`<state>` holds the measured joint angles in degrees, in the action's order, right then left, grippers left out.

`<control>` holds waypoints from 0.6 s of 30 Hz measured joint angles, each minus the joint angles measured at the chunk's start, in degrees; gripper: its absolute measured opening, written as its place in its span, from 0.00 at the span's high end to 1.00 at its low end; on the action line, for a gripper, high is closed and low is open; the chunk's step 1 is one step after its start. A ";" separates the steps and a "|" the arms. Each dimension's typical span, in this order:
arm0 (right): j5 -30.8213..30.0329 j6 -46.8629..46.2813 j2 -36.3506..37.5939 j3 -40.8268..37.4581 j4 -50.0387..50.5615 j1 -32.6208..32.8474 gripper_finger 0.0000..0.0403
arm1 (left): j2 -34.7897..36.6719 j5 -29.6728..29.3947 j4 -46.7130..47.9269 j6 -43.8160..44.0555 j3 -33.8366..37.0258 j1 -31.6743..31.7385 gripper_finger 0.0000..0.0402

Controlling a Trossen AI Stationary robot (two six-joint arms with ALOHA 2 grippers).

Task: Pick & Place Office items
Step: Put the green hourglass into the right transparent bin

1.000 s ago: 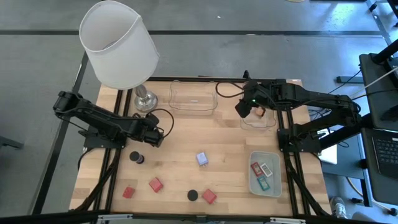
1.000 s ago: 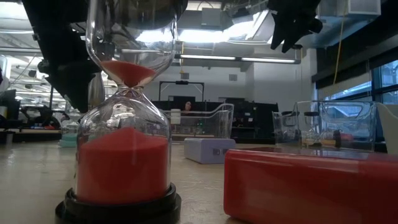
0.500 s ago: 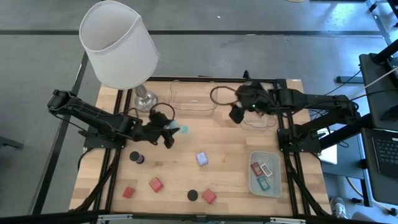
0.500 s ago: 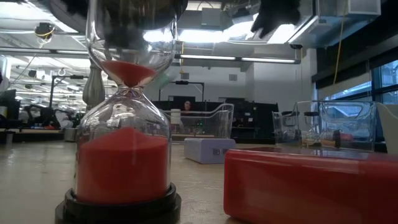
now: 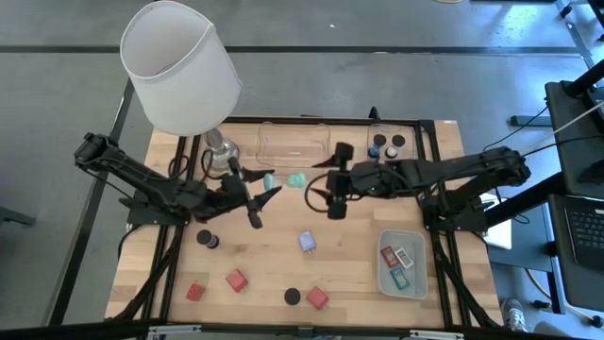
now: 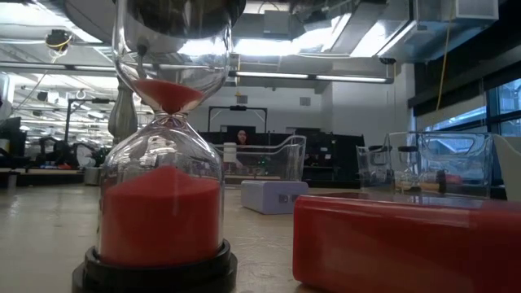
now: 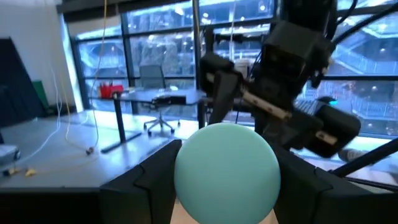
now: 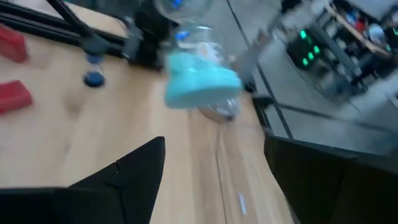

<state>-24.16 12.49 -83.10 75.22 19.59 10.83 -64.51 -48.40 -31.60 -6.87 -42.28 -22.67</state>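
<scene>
My left gripper [image 5: 262, 192] is shut on a small teal-capped hourglass [image 5: 284, 179], raised above the middle of the table and lying level. My right gripper [image 5: 332, 181] stands open just right of the hourglass's free cap [image 5: 297, 179], facing it and apart from it. On the table lie three red blocks [image 5: 236, 280], two black cylinders [image 5: 207, 239] and a lavender cube [image 5: 308, 241]. The low view shows a red-sand hourglass [image 6: 163, 187], a red block [image 6: 407, 244] and the cube [image 6: 275, 196], but no gripper. My left gripper pinches the hourglass's near teal cap [image 7: 227, 171] between its two fingers [image 7: 146, 183], one on each side. The fingers lie level, coming from the table's left and pointing along the hourglass. The hourglass sticks out level beyond them, lifted clear, its free cap [image 8: 202, 81] toward my right gripper.
A big white-shaded lamp [image 5: 179, 66] stands at the far left. Two clear trays [image 5: 293, 151] [image 5: 412, 127] sit at the far edge, the right one with black pieces [image 5: 377, 146]. A pale-green tray [image 5: 420, 274] at the near right holds small flat rectangles.
My left gripper has risen from the table and gone toward the right edge, tipping from pointing down to level, and has lifted the teal hourglass clear. My right gripper has swung from the far right clear tray toward the table's middle and rolled to face the hourglass.
</scene>
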 joint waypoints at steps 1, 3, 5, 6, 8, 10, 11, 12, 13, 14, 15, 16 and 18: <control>0.79 0.56 -0.44 0.00 -1.49 0.02 0.31 | 0.00 0.05 -0.97 -1.04 0.00 -0.35 0.51; 2.37 1.75 -1.18 0.00 -4.15 0.15 0.31 | 0.00 0.05 -2.63 -2.64 0.00 -0.97 0.51; 3.68 2.18 -1.76 0.00 -6.74 0.15 0.31 | 0.00 0.11 -4.08 -3.72 0.00 -1.32 0.51; 4.08 2.23 -1.88 0.00 -8.00 0.15 0.31 | 0.00 0.17 -4.59 -3.99 0.00 -1.36 0.51; 4.08 2.32 -1.90 0.00 -9.71 0.09 0.31 | 0.00 1.08 -5.40 -4.29 0.00 -1.34 0.51; 4.08 2.13 -1.90 0.00 -11.51 0.04 0.31 | -0.03 2.68 -6.32 -4.29 0.00 -1.34 0.51; 4.26 2.07 -1.90 0.00 -12.03 0.04 0.31 | -0.03 3.39 -6.99 -4.48 0.00 -1.34 0.51; 4.29 2.09 -1.90 0.00 -12.40 0.04 0.31 | -0.03 4.12 -7.61 -4.49 0.00 -1.34 0.51; 4.55 2.09 -1.90 0.00 -12.79 0.04 0.31 | -0.05 4.44 -8.07 -4.49 0.00 -1.33 0.51; 5.30 2.08 -1.90 0.00 -13.13 0.04 0.31 | -0.07 4.59 -8.52 -4.75 0.00 -1.21 0.51; 6.63 2.08 -1.90 0.00 -13.24 0.04 0.31 | -0.09 4.65 -8.95 -5.16 0.00 -1.18 0.51; 8.20 2.08 -1.90 0.00 -13.22 0.04 0.31 | -0.09 4.76 -9.12 -5.44 0.00 -1.12 0.51; 10.32 1.82 -1.90 0.00 -13.20 0.00 0.31 | -0.09 5.43 -9.38 -5.43 0.00 -1.10 0.51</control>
<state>-13.84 14.30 -84.99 75.22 6.39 10.83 -64.60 -42.97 -40.98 -12.29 -42.28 -23.77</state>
